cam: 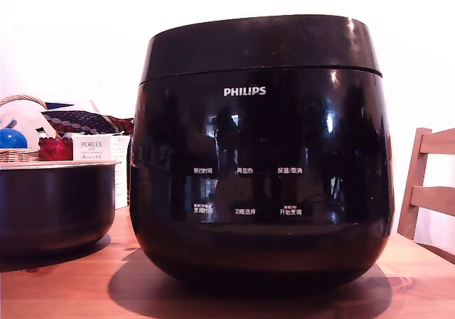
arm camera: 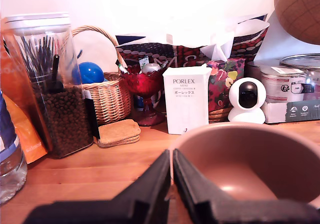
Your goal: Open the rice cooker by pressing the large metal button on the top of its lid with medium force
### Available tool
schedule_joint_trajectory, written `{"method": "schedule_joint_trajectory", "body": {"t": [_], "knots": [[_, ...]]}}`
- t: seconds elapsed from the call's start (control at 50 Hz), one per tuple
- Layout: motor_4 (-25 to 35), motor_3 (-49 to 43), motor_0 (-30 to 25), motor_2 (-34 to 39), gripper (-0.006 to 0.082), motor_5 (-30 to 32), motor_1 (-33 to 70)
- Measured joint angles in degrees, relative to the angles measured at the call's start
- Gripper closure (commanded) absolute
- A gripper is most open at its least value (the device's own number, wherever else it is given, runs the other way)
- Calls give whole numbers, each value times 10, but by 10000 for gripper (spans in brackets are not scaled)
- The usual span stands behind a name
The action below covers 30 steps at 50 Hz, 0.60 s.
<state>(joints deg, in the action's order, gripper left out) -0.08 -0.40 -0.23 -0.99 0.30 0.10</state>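
Observation:
The glossy black rice cooker (cam: 261,155) fills the middle of the exterior view, standing on the wooden table with a white PHILIPS logo and white Chinese labels on its front. Its lid (cam: 259,45) sits down flat as a black band on top. The lid's upper face and the metal button are hidden from this low angle. The arm does not appear in the exterior view. In the wrist view my gripper (arm camera: 171,159) shows its two black fingers pressed tip to tip, shut on nothing, above the rim of a brown-lined pot (arm camera: 250,164). The cooker is out of the wrist view.
A matte black pot with a pale rim (cam: 53,205) stands at the exterior view's left. Behind it are a wicker basket (cam: 18,152) with a blue ball, a white PORLEX box (arm camera: 186,99) and a red glass. A wooden chair (cam: 429,184) stands at the right.

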Motion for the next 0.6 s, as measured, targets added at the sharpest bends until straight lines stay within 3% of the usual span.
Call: {"method": "schedule_joint_trajectory", "body": {"t": [0.04,0.06,0.16,0.38,0.44,0.46,0.52,0.54,0.58,0.6], "knots": [[0,-5,7,0,789,0,-1],[43,-9,17,0,789,-2,-3],[64,-15,48,0,789,-2,-3],[98,-9,43,0,789,-8,-3],[102,6,43,0,789,-35,-3],[111,14,43,0,789,-76,-3],[120,32,43,0,789,-83,-3],[122,35,43,0,789,-134,-3],[126,38,44,0,789,-137,-3],[143,39,43,-1,789,-170,-3]]}}
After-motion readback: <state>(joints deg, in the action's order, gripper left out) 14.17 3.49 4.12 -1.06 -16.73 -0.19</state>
